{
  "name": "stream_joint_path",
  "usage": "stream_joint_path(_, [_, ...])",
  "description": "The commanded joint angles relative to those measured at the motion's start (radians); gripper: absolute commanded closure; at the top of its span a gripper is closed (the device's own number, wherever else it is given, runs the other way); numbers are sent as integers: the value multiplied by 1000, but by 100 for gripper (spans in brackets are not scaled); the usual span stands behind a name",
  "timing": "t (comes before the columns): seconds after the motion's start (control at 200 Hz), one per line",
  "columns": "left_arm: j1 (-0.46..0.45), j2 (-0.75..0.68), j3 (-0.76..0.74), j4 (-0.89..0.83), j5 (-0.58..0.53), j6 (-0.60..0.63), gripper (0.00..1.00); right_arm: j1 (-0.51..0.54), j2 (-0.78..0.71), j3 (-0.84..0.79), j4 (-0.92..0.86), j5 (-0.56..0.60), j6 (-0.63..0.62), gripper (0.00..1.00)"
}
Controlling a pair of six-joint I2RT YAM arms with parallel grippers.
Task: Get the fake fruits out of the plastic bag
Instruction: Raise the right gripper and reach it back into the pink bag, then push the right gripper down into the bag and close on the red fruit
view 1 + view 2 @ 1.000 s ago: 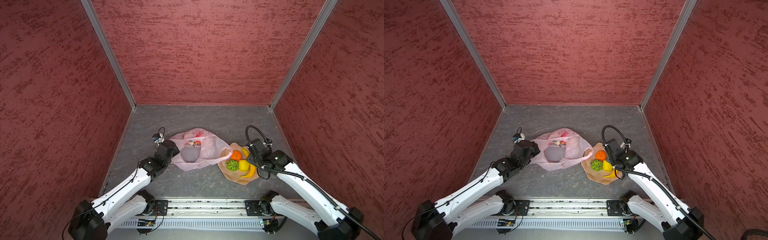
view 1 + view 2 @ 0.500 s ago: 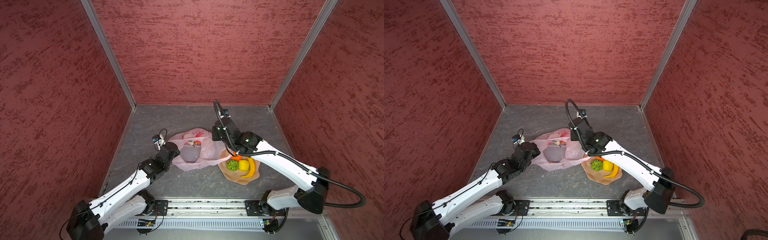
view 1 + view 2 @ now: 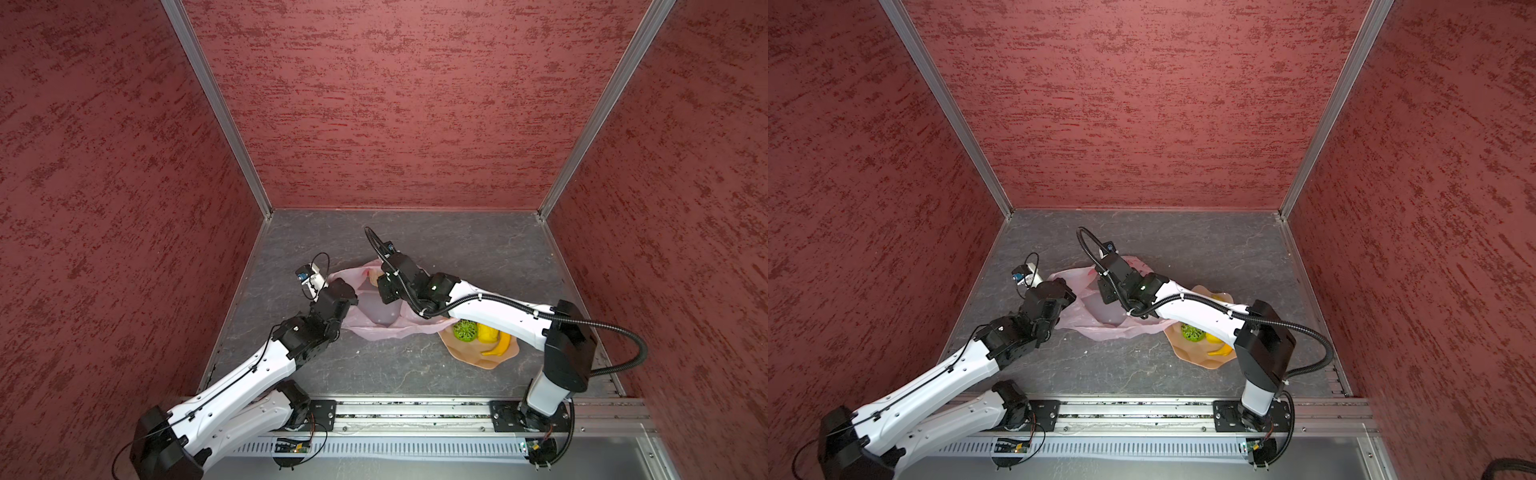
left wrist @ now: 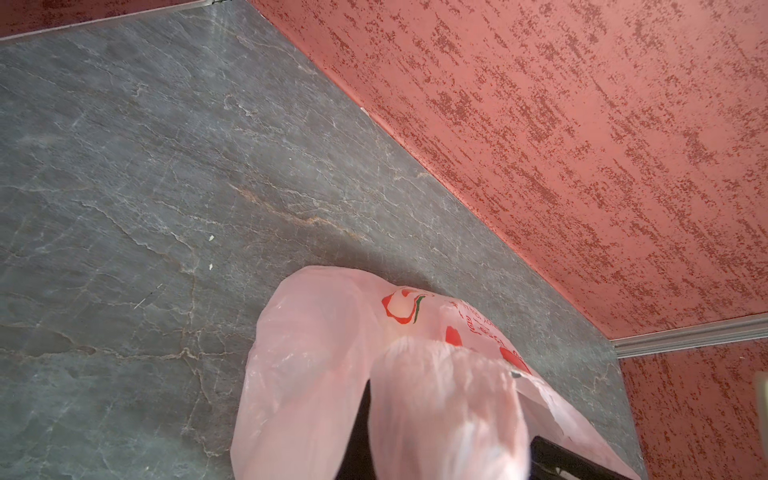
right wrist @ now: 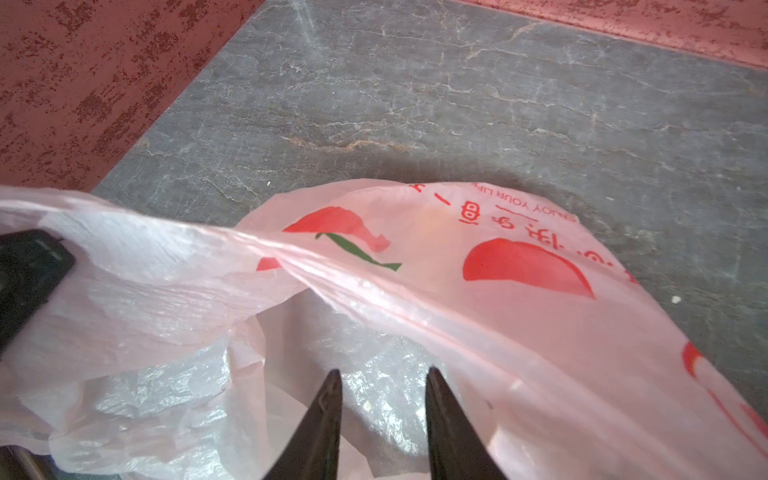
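Observation:
The pale-pink plastic bag (image 3: 374, 328) lies mid-floor with its mouth held up. My left gripper (image 3: 352, 296) is shut on the bag's near-left rim, and the film (image 4: 440, 407) drapes over its fingers and hides them. My right gripper (image 5: 382, 374) reaches into the bag's mouth, open, with only crinkled film below the gap. A cream lump (image 3: 375, 277) shows at the bag's far end. On the tan dish (image 3: 486, 362) lie fake fruits: a green lattice ball (image 3: 465, 329), a yellow lemon (image 3: 486, 332) and a banana (image 3: 498, 347). My right arm hides part of the dish.
Red textured walls close the grey stone floor (image 3: 457, 257) on three sides. The arms' base rail (image 3: 415, 411) runs along the front edge. The right forearm (image 3: 1200, 311) spans from the dish to the bag.
My right arm swung from over the dish leftward to the bag's mouth, and its jaws narrowed a little. The left gripper kept its hold on the bag.

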Motion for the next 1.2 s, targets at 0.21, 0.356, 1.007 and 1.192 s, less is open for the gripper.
stream_joint_path(0.21, [-2,11,47,-2,-20,17,100,6,57,-62,92,-43,-24,66])
stream_joint_path(0.356, [-2,6,41,-7,-10,7,100,3,111,-47,131,16,-2,62])
stream_joint_path(1.007, [-15,-85,-74,-48,97,-79,100,-92,337,211,-28,235,282,54])
stream_joint_path(1.192, [-17,-99,-100,-27,119,-82,100,-123,361,243,-85,230,337,49])
